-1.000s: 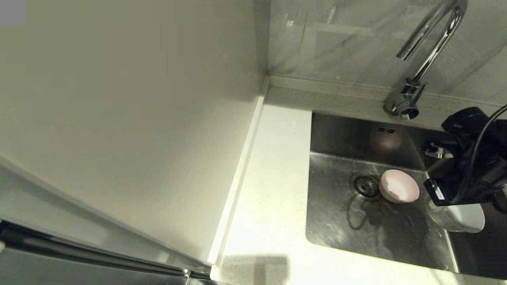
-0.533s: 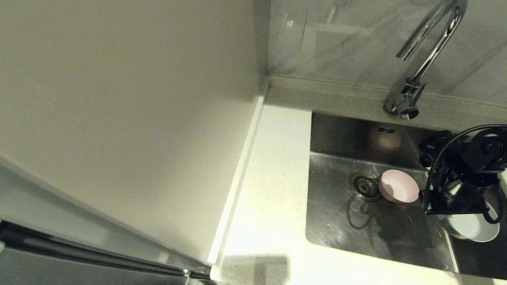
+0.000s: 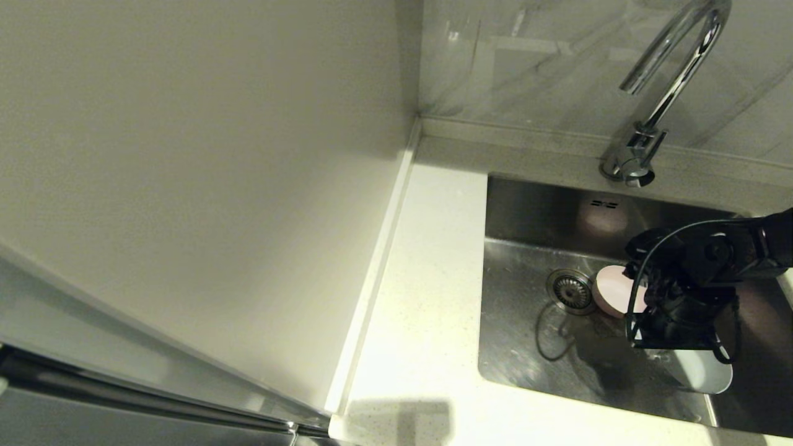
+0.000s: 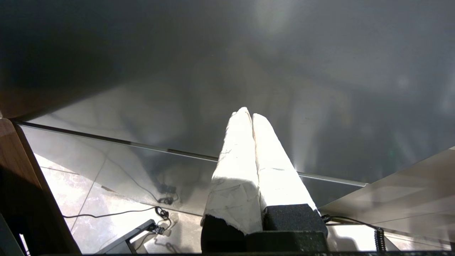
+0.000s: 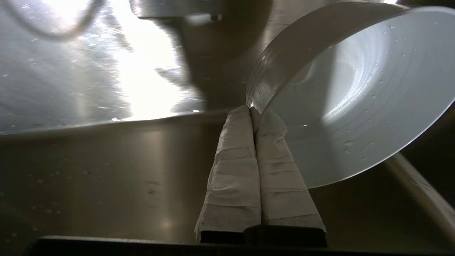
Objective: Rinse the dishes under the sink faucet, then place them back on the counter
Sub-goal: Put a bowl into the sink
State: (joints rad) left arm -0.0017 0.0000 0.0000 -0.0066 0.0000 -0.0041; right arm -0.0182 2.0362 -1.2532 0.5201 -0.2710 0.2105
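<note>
My right gripper [image 5: 250, 112] is shut on the rim of the pale blue-white bowl [image 5: 355, 106], which carries water drops and hangs tilted inside the sink [image 3: 526, 353]. In the head view this bowl [image 3: 700, 370] shows below the black wrist near the basin's front right. The pink bowl [image 3: 610, 290] lies on the sink floor beside the strainer drain [image 3: 570, 291], partly behind my right arm. The chrome faucet [image 3: 663, 93] rises at the back; no water stream shows. The lilac plate is out of view. My left gripper [image 4: 248, 114] is shut and empty, parked below the counter.
The white speckled counter [image 3: 427, 297] runs along the sink's left side and front edge. A cream wall panel [image 3: 186, 186] fills the left. Two overflow slots [image 3: 604, 203] mark the sink's back wall.
My right arm has carried the blue-white bowl leftward from the sink's right edge toward the middle, and now covers part of the pink bowl. The pink bowl has not moved.
</note>
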